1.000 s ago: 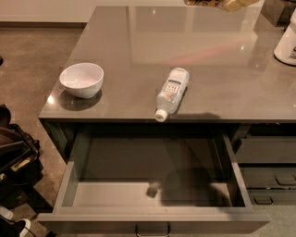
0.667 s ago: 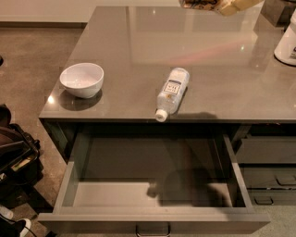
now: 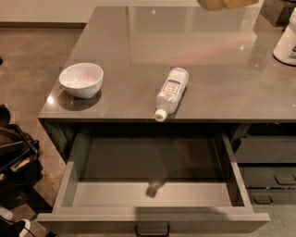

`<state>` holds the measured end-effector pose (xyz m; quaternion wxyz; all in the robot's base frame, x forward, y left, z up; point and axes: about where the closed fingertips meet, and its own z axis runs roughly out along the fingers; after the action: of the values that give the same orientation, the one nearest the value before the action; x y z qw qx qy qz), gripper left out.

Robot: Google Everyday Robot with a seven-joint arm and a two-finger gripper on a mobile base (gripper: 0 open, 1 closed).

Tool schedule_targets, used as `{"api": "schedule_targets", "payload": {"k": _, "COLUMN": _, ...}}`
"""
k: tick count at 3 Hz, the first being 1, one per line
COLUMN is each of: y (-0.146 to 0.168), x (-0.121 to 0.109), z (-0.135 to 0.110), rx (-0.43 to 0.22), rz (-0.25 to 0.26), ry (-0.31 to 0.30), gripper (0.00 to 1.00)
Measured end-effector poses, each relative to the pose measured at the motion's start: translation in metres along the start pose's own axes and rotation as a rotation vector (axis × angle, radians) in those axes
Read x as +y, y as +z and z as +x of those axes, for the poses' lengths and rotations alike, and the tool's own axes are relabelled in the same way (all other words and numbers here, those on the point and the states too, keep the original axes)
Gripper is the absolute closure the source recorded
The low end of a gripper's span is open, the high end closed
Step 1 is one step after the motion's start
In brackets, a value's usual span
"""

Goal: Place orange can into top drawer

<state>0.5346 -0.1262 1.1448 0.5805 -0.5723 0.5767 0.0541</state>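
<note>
The top drawer (image 3: 115, 194) stands open, holding nothing; the orange can (image 3: 226, 3) perhaps peeks at top edge, gripper partly seen.

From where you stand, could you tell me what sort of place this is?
Probably an office break area: a grey counter over an open top drawer, a white bowl and water bottle on it. The gripper is partly in view.

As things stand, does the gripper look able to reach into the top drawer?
Likely yes: the top drawer stands open, nothing inside. The gripper is mostly out of frame, a part of it showing at the top edge by the orange can.
</note>
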Motion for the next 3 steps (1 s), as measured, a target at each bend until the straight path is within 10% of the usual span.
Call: {"api": "schedule_targets", "payload": {"k": 3, "y": -0.016, "x": 0.045, "z": 0.033, "rx": 0.016, "rz": 0.119, "ry": 0.173, "gripper": 1.00}}
